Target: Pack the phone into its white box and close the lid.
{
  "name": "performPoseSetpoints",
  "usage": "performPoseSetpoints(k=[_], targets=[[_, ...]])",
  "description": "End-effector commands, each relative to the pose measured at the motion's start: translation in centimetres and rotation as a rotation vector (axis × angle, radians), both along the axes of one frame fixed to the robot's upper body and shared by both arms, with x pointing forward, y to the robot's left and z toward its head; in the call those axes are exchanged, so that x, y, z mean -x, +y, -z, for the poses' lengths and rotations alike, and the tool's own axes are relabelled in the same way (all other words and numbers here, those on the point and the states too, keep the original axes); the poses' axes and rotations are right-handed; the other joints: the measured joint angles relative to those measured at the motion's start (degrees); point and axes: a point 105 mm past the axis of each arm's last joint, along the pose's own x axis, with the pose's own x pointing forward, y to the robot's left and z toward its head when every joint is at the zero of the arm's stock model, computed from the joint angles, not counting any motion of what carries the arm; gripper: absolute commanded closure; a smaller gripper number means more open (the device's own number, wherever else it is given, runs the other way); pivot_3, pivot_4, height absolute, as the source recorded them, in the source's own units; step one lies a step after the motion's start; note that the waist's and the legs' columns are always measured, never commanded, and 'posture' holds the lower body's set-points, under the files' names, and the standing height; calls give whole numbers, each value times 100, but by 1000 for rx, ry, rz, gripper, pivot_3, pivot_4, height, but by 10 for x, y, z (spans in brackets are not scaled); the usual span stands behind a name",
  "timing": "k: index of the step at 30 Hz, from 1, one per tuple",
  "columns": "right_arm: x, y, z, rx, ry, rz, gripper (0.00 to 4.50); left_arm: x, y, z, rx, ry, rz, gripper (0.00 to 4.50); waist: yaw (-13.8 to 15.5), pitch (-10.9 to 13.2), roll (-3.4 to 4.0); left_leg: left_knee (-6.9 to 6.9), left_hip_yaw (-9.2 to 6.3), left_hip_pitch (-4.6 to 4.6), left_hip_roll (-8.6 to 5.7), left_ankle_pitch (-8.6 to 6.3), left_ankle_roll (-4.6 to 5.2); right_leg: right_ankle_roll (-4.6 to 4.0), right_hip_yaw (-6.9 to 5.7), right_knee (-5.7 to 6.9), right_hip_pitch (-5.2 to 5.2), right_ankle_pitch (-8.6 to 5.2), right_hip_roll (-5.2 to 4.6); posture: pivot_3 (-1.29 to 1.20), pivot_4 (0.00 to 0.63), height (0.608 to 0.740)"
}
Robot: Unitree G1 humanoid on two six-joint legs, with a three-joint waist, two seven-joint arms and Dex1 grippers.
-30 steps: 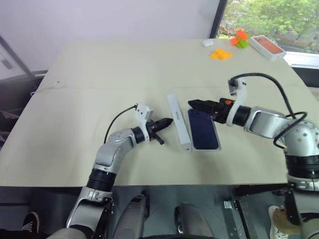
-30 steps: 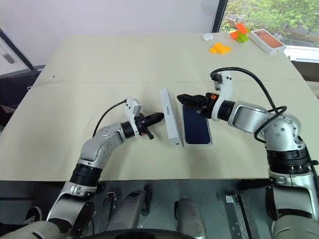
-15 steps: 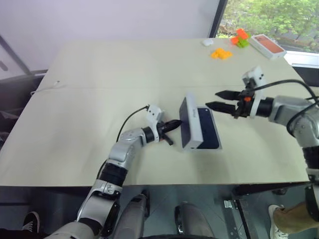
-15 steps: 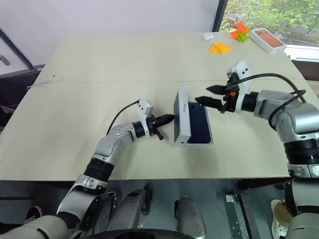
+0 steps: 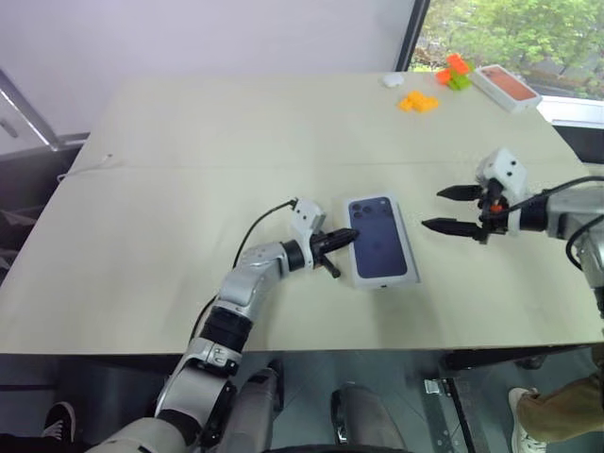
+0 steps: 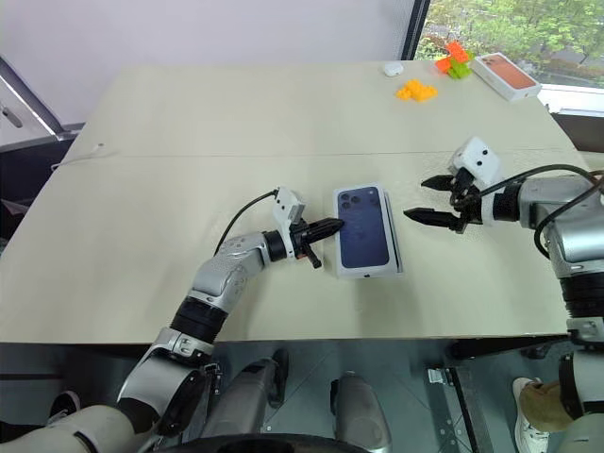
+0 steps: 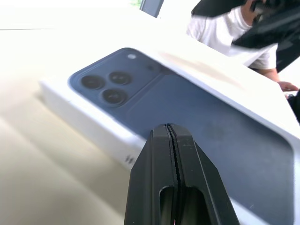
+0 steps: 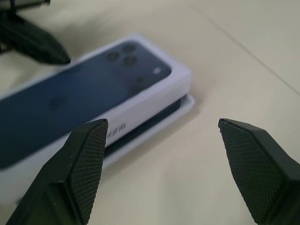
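Left pincer (image 5: 342,241): fingers pressed together, holding nothing, tip at the left long edge of the lid, touching it or just beside it; contact cannot be told.
Lid (image 5: 379,241): lies flat on the counter near its middle, picture of a dark blue phone with three lenses facing up, set over the white box but not fully seated.
White box (image 8: 185,104): under the lid; in the right wrist view its white rim sticks out past the lid's edge, with a dark gap between the two.
Phone (image 8: 140,125): a thin dark blue strip shows in that gap, inside the box; the rest is covered by the lid.
Right pincer (image 5: 453,209): fingers spread wide, empty, hanging above the counter to the right of the lid and apart from it.
Counter (image 5: 189,151): pale beige top.
Far right corner: orange blocks (image 5: 417,102), a green and orange toy (image 5: 454,74), and a white box with an orange-red top (image 5: 507,88), all well apart from the lid.
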Motion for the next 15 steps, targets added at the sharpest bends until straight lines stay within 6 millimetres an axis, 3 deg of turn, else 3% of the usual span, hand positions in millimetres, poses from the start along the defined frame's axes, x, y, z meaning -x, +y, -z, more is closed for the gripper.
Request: performPoseSetpoints(k=[1,8,11,15], targets=[[0,1,-4,60,-49,-36,551,1,-6,-14,23,-54,10,4500,6,-1,1,0,0,0,0,0,0,0,0,2,0,0,0,0,150,740],[-4,13,2,29,-62,-43,551,-4,15,-33,63,-86,-89,4500,3,-1,2,-1,-2,0,0,2,-3,0,1,3,-1,0,0,0,150,740],[-8,10,3,42,-71,-11,1387,-6,27,-29,41,-61,-127,4500,14,-2,4,1,-3,1,0,4,-5,0,0,8,-1,0,1,0,150,740],[-13,8,7,85,-116,3,3307,-3,38,-16,8,-12,-142,4500,14,-3,4,2,-3,7,0,4,-6,0,0,9,5,0,1,0,150,740]])
